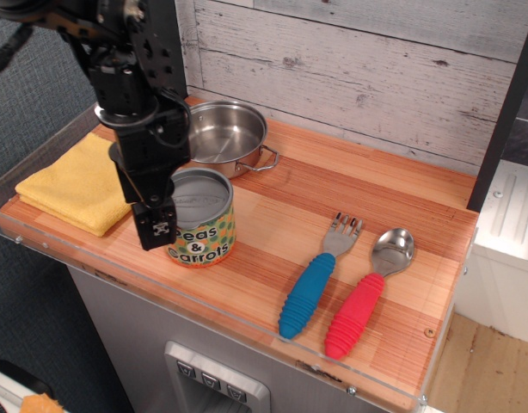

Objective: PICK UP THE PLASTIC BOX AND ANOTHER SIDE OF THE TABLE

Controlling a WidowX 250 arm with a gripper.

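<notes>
Now the gripper (pixel 157 225) hangs at the toy pea can's (pixel 201 219) nine o'clock flank — touching or just beside; its jaw opening is hidden. Can stands upright, front-left on the table (pixel 350 185).

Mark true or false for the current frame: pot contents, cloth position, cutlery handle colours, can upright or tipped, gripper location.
1. The shiny steel two-handled pot holds a carrot. False: it looks empty.
2. The folded yellow cloth lies at the left end of the striped wood table. True.
3. The fork has a red handle and the spoon a blue one. False: fork blue, spoon red.
4. The "Peas & Carrots" toy can with grey lid stands upright. True.
5. The black gripper hovers over the cutlery. False: it is at the can's left side.
</notes>
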